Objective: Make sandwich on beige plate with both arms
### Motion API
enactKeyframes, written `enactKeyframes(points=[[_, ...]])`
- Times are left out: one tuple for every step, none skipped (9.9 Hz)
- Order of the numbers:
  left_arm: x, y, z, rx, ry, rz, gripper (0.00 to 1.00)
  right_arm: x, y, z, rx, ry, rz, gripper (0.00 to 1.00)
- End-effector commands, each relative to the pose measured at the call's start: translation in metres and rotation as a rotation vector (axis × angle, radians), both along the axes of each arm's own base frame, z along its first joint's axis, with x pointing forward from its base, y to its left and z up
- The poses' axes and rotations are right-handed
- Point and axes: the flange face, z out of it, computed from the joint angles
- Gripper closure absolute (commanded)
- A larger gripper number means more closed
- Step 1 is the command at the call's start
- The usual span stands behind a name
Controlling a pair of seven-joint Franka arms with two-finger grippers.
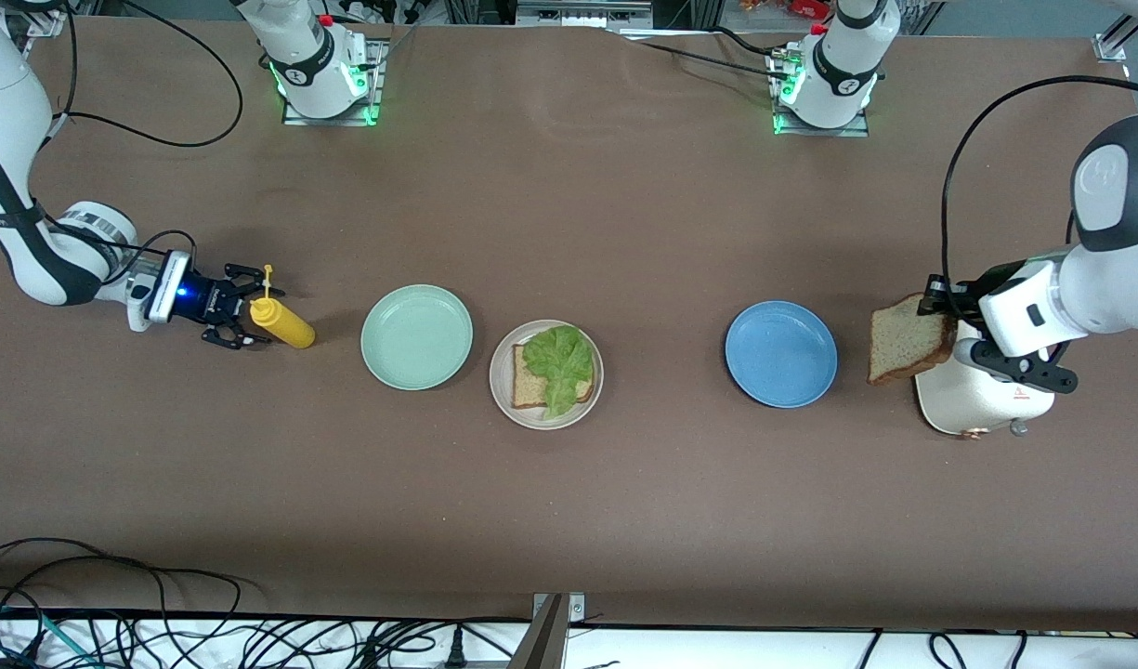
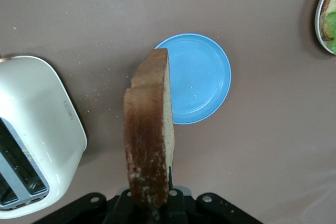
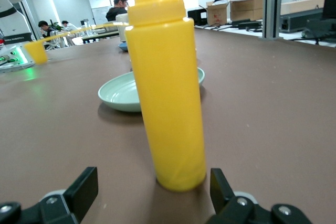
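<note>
Left hand (image 1: 940,311) is clamped on a bread slice (image 1: 908,338), up in the air over the white toaster (image 1: 982,395), beside the blue plate (image 1: 780,354). Right hand (image 1: 239,307) is spread wide around the upright yellow mustard bottle (image 1: 283,322), fingers clear of it. Beige plate (image 1: 546,374) mid-counter (image 1: 569,186) carries bottom slice (image 1: 529,383) plus lettuce (image 1: 559,358), just beside the mint plate (image 1: 416,335).

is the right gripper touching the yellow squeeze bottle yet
Apart. Right wrist view: the right gripper has open jaws either side of the upright yellow plastic squeeze bottle, gaps showing.

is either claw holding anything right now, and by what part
The left claw pinches a bread slice by one edge. The right claw is open around the yellow bottle, holding nothing.
</note>
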Motion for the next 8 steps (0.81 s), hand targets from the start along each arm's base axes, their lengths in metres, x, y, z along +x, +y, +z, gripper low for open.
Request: enactKeyframes(points=[[0.003,0.004,-0.006,0.036,0.023,0.018,1.00,0.009,0.021,0.004,0.002,-0.020,-0.020,0.05],[0.004,0.007,-0.006,0.033,0.023,0.025,1.00,0.017,0.031,0.005,-0.003,-0.024,-0.028,0.05],[0.004,0.007,-0.007,0.029,0.024,0.026,1.00,0.023,0.043,0.005,-0.001,-0.024,-0.038,0.18],[0.004,0.005,-0.010,0.029,0.028,0.024,1.00,0.026,0.049,0.005,-0.013,-0.025,-0.040,0.47],[0.004,0.004,-0.010,0.029,0.028,0.023,1.00,0.031,0.057,0.005,-0.021,-0.031,-0.043,0.91],[0.005,0.006,-0.011,0.029,0.030,0.025,1.00,0.036,0.064,0.008,-0.023,-0.036,-0.060,1.00],[0.005,0.006,-0.013,0.029,0.033,0.025,1.00,0.042,0.072,0.010,-0.046,-0.045,-0.058,1.00],[0.005,0.006,-0.013,0.029,0.033,0.025,1.00,0.058,0.078,0.020,-0.092,-0.062,-0.070,1.00]])
